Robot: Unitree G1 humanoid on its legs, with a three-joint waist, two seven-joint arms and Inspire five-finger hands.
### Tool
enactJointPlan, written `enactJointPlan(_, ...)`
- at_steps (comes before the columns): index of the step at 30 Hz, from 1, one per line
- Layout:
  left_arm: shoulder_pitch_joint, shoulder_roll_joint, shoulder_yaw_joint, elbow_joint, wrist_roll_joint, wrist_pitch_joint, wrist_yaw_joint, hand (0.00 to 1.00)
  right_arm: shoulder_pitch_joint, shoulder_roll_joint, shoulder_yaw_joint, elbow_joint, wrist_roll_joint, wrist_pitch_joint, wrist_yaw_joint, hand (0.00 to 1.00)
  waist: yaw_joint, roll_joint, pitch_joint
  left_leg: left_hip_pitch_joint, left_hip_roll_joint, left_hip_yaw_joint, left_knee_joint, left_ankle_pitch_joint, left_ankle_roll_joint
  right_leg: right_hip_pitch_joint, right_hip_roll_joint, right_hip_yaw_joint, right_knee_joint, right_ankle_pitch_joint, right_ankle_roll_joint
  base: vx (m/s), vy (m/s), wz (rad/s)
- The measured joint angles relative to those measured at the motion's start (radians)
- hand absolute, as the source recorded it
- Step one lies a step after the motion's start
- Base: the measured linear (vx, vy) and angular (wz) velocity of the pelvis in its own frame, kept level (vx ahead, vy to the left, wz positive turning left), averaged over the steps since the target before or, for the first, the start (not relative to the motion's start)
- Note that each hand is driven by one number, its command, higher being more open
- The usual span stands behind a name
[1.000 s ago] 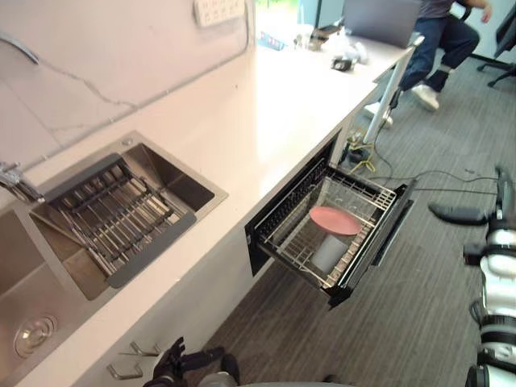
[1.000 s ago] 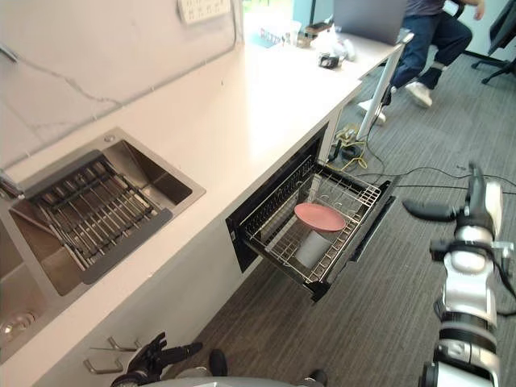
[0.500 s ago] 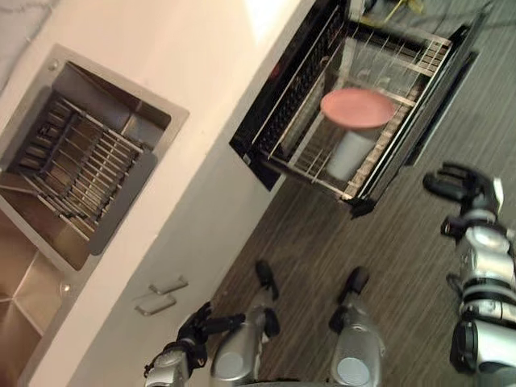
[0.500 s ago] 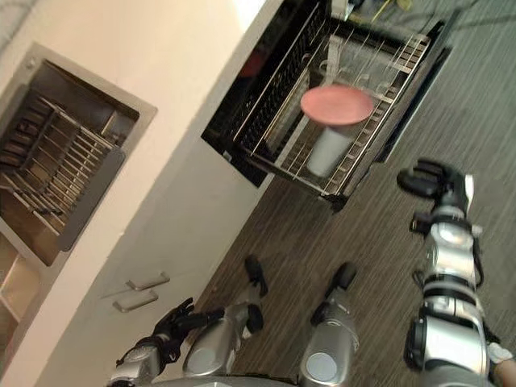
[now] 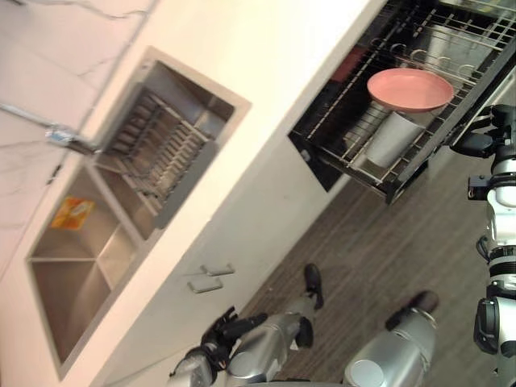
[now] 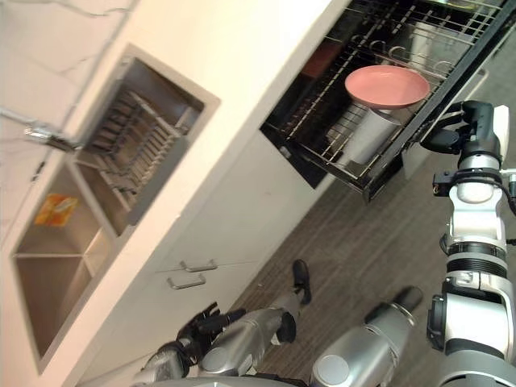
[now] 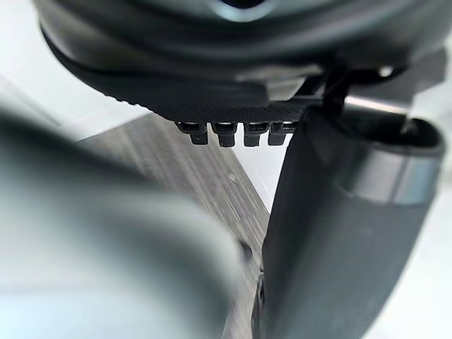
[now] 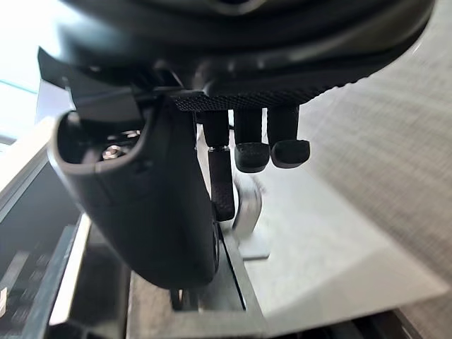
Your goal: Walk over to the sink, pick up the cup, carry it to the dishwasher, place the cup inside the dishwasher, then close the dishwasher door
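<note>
The white cup (image 5: pixel 393 139) rests tilted in the wire rack (image 5: pixel 451 40) of the pulled-out dishwasher drawer, under a pink plate (image 5: pixel 409 87). My right hand (image 6: pixel 472 129) is raised just off the drawer's dark front edge (image 6: pixel 419 129), fingers curled and nothing seen inside them. In the right wrist view the right hand (image 8: pixel 141 183) has one finger beside a silver handle (image 8: pixel 248 206) on a pale panel; I cannot tell whether they touch. My left hand (image 5: pixel 218 334) hangs low beside the cabinet front, fingers straight.
The steel sink (image 5: pixel 89 266) lies at the left of the pale counter (image 5: pixel 282 48), with a dark drying rack (image 5: pixel 157 153), a faucet (image 5: pixel 60 135) and an orange item (image 5: pixel 71 212) in it. Two cabinet handles (image 5: pixel 208 278) sit below. Grey carpet floor (image 5: pixel 379 242).
The camera has swung, so the whole scene has shifted and tilted. My right hand's fingers went from straight to curled, and the hand now sits closer to the drawer's front.
</note>
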Motion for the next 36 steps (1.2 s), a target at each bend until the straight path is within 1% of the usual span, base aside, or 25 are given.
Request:
enactJointPlan(2,0.016,-0.009,-0.001,-0.003,-0.011,-0.001,0.000,1.00,0.001,-0.006,0.005,0.000,-0.005,0.009,0.000,0.00,0.001,0.015,-0.012,0.012,-0.019,-0.040,0.001,0.014,0.007,0.040,-0.028,-0.041,0.033,-0.025,0.010,0.00,-0.083,1.06)
enactJointPlan(3,0.020,-0.012,-0.002,0.005,-0.009,0.010,-0.004,1.00,0.000,-0.006,0.012,0.001,-0.008,0.018,0.001,0.00,0.003,0.029,-0.024,0.028,-0.043,-0.095,0.005,0.029,0.025,0.094,-0.059,-0.078,0.081,-0.057,0.019,-0.01,-0.162,1.01)
enactJointPlan(5,0.026,-0.013,-0.001,0.009,-0.009,0.012,-0.014,1.00,-0.004,-0.004,0.015,0.006,-0.008,0.018,0.004,0.00,0.007,0.038,-0.031,0.032,-0.054,-0.128,0.005,0.043,0.038,0.118,-0.067,-0.087,0.104,-0.078,0.024,-0.02,-0.178,0.80)
enactJointPlan(6,0.038,-0.014,0.000,0.011,-0.009,0.009,-0.026,1.00,-0.028,0.000,0.033,0.024,-0.008,0.018,0.009,1.00,0.009,0.045,-0.037,0.033,-0.059,-0.150,0.005,0.048,0.033,0.129,-0.070,-0.087,0.116,-0.096,0.027,-0.03,-0.146,0.54)
enactJointPlan(8,0.043,-0.018,0.002,0.018,-0.010,-0.006,-0.058,1.00,-0.100,0.000,0.055,0.102,-0.019,0.019,0.007,1.00,0.036,0.053,-0.044,0.033,-0.056,-0.169,0.005,0.051,0.029,0.134,-0.069,-0.087,0.132,-0.119,0.026,-0.05,-0.155,0.33)
enactJointPlan(9,0.043,-0.018,0.002,0.020,-0.010,-0.012,-0.068,1.00,-0.114,0.000,0.065,0.117,-0.022,0.019,0.007,1.00,0.039,0.053,-0.044,0.032,-0.055,-0.174,0.005,0.052,0.029,0.136,-0.067,-0.088,0.135,-0.124,0.026,-0.07,-0.199,0.19)
enactJointPlan(11,0.043,-0.018,0.016,0.030,-0.010,-0.022,-0.103,1.00,-0.122,0.012,0.144,0.118,-0.025,0.015,0.014,1.00,0.042,0.053,-0.044,0.026,-0.038,-0.183,0.005,0.052,0.027,0.138,-0.041,-0.085,0.128,-0.132,0.020,-0.06,-0.187,0.10)
enactJointPlan(15,0.043,-0.017,0.028,0.031,-0.010,-0.020,-0.116,1.00,-0.111,0.047,0.164,0.114,-0.003,0.009,0.002,1.00,0.046,0.048,-0.042,0.025,-0.010,-0.184,0.005,0.052,0.020,0.145,0.002,-0.084,0.097,-0.132,0.020,-0.05,-0.103,-0.05)
enactJointPlan(18,0.042,-0.017,0.051,0.030,-0.011,-0.018,-0.128,1.00,-0.050,0.059,0.146,0.093,0.034,-0.013,0.008,1.00,0.058,0.027,-0.034,0.029,0.014,-0.182,0.005,0.054,0.011,0.146,0.033,-0.076,0.079,-0.133,0.012,-0.07,-0.064,-0.10)
enactJointPlan(20,0.043,-0.010,0.080,0.027,-0.011,-0.017,-0.150,1.00,0.020,0.079,0.128,0.059,0.036,-0.028,0.046,1.00,0.071,-0.003,-0.029,0.034,0.047,-0.161,0.004,0.047,-0.003,0.133,0.076,-0.048,0.050,-0.124,-0.002,-0.07,-0.055,-0.37)
enactJointPlan(21,0.043,-0.006,0.084,0.027,-0.012,-0.017,-0.157,1.00,0.039,0.080,0.124,0.048,0.044,-0.032,0.062,1.00,0.076,-0.010,-0.028,0.033,0.057,-0.151,0.004,0.045,-0.005,0.124,0.089,-0.037,0.040,-0.121,-0.008,-0.05,-0.043,-0.60)
enactJointPlan(23,0.043,0.012,0.111,0.025,-0.014,-0.018,-0.189,1.00,0.075,0.080,0.106,0.041,0.083,-0.066,0.112,1.00,0.082,-0.043,-0.020,0.024,0.095,-0.110,0.004,0.040,-0.011,0.083,0.137,0.014,0.000,-0.104,-0.029,-0.05,-0.043,-0.71)
enactJointPlan(24,0.042,0.024,0.115,0.025,-0.021,-0.018,-0.201,1.00,0.089,0.080,0.075,0.039,0.124,-0.086,0.139,1.00,0.083,-0.055,-0.020,0.012,0.113,-0.090,0.004,0.039,-0.013,0.061,0.163,0.032,-0.024,-0.093,-0.030,-0.04,-0.039,-0.80)
enactJointPlan(25,0.042,0.040,0.122,0.024,-0.032,-0.021,-0.220,1.00,0.102,0.081,0.026,0.039,0.163,-0.110,0.169,1.00,0.084,-0.075,-0.009,-0.003,0.139,-0.066,0.004,0.036,-0.017,0.035,0.201,0.057,-0.061,-0.072,-0.038,-0.03,-0.021,-0.73)
enactJointPlan(26,0.042,0.046,0.134,0.024,-0.039,-0.022,-0.231,1.00,0.111,0.080,-0.001,0.039,0.166,-0.126,0.179,1.00,0.084,-0.086,-0.003,-0.009,0.152,-0.056,0.004,0.034,-0.018,0.024,0.221,0.067,-0.084,-0.061,-0.044,-0.02,-0.021,-0.84)
enactJointPlan(27,0.038,0.057,0.160,0.023,-0.058,-0.018,-0.247,1.00,0.139,0.082,-0.049,0.039,0.191,-0.166,0.193,1.00,0.084,-0.114,0.015,-0.018,0.178,-0.032,0.004,0.030,-0.023,0.011,0.259,0.087,-0.131,-0.033,-0.052,-0.01,-0.027,-0.77)
enactJointPlan(28,0.036,0.065,0.200,0.023,-0.069,-0.011,-0.258,1.00,0.179,0.096,-0.100,0.040,0.201,-0.196,0.196,1.00,0.085,-0.151,0.025,-0.025,0.199,-0.012,0.004,0.025,-0.024,0.003,0.292,0.104,-0.175,-0.010,-0.058,0.00,-0.037,-0.77)
enactJointPlan(29,0.036,0.071,0.234,0.025,-0.069,-0.005,-0.264,1.00,0.221,0.120,-0.141,0.045,0.200,-0.219,0.184,1.00,0.085,-0.176,0.016,-0.029,0.209,0.000,0.005,0.017,-0.030,-0.003,0.310,0.113,-0.200,0.007,-0.062,0.05,-0.066,-0.62)
enactJointPlan(30,0.036,0.086,0.279,0.028,-0.067,0.002,-0.274,1.00,0.312,0.185,-0.210,0.062,0.200,-0.262,0.149,1.00,0.086,-0.242,0.004,-0.027,0.215,0.016,0.005,0.001,-0.031,-0.003,0.327,0.123,-0.224,0.020,-0.066,0.05,-0.051,-0.38)
enactJointPlan(31,0.036,0.089,0.287,0.029,-0.066,0.003,-0.275,1.00,0.332,0.201,-0.222,0.070,0.200,-0.269,0.140,1.00,0.086,-0.255,-0.001,-0.025,0.214,0.019,0.005,-0.003,-0.032,-0.003,0.328,0.126,-0.226,0.020,-0.066,0.14,-0.066,-0.30)
enactJointPlan(32,0.036,0.098,0.323,0.041,-0.064,0.013,-0.278,1.00,0.405,0.266,-0.274,0.121,0.200,-0.288,0.112,1.00,0.086,-0.307,-0.025,-0.016,0.207,0.028,0.007,-0.025,-0.037,0.004,0.328,0.134,-0.231,0.021,-0.067,0.09,-0.025,-0.13)
enactJointPlan(33,0.036,0.099,0.338,0.047,-0.060,0.016,-0.278,1.00,0.442,0.298,-0.304,0.149,0.201,-0.292,0.105,1.00,0.085,-0.326,-0.035,-0.005,0.205,0.028,0.008,-0.038,-0.034,0.019,0.328,0.134,-0.235,0.025,-0.066,0.21,-0.041,0.04)
enactJointPlan(34,0.035,0.095,0.353,0.053,-0.049,0.016,-0.273,1.00,0.533,0.368,-0.363,0.192,0.204,-0.295,0.095,1.00,0.080,-0.350,-0.051,0.026,0.199,0.017,0.010,-0.059,-0.023,0.055,0.327,0.150,-0.226,0.033,-0.078,0.20,0.013,0.34)
enactJointPlan(35,0.033,0.089,0.352,0.055,-0.050,0.014,-0.270,1.00,0.637,0.445,-0.401,0.207,0.199,-0.296,0.085,1.00,0.078,-0.361,-0.066,0.058,0.197,0.001,0.016,-0.079,-0.018,0.079,0.327,0.206,-0.185,0.046,-0.097,0.23,0.026,0.46)
enactJointPlan(36,0.033,0.087,0.350,0.055,-0.053,0.014,-0.266,1.00,0.691,0.486,-0.406,0.209,0.188,-0.296,0.081,1.00,0.076,-0.367,-0.075,0.070,0.194,-0.011,0.025,-0.091,-0.014,0.084,0.327,0.242,-0.153,0.052,-0.105,0.19,0.058,0.60)
